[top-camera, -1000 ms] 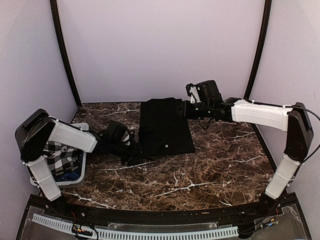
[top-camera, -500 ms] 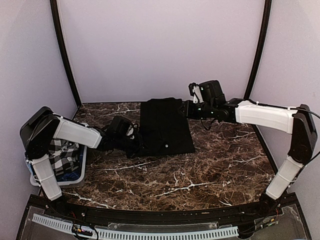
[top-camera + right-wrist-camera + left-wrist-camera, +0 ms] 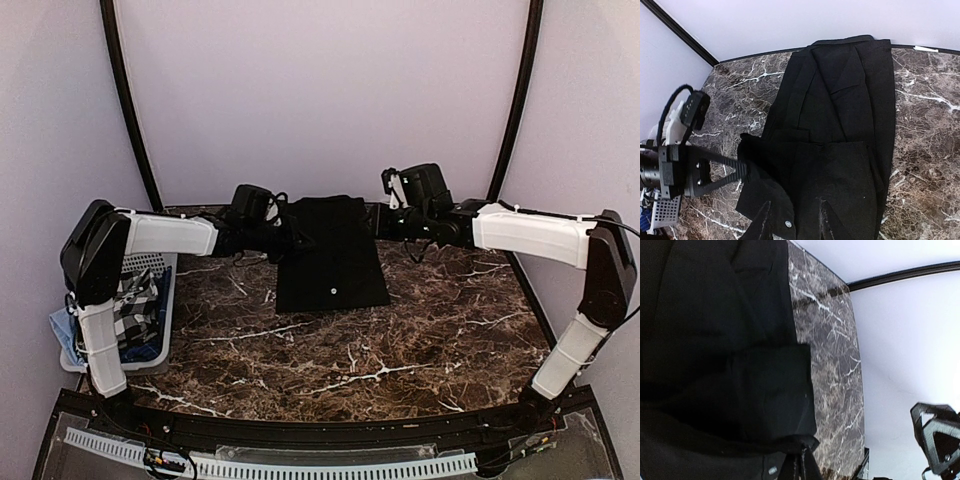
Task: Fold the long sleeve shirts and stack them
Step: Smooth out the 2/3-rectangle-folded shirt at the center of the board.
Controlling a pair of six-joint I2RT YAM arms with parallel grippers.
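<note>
A plain black long sleeve shirt [image 3: 331, 258] lies folded narrow on the marble table at the back centre, with a small pale button [image 3: 329, 291] near its front hem. My left gripper [image 3: 296, 240] is at the shirt's left edge, shut on a fold of the black cloth [image 3: 805, 442]. The right wrist view shows that gripper [image 3: 741, 169] pinching the cloth's edge. My right gripper [image 3: 373, 222] is at the shirt's right back edge. Its fingers [image 3: 826, 220] are spread open over the black cloth [image 3: 840, 130], holding nothing.
A white slatted basket [image 3: 152, 345] stands at the table's left edge, holding a black-and-white checked cloth [image 3: 128, 310] and a blue cloth [image 3: 60, 335]. The dark marble table [image 3: 400, 340] extends in front of the shirt. Purple walls close the back and sides.
My left gripper has swung from the shirt's near-left side to its back-left edge, carrying the loose black cloth with it. The shirt's left side now lies tidier. The right arm has barely moved.
</note>
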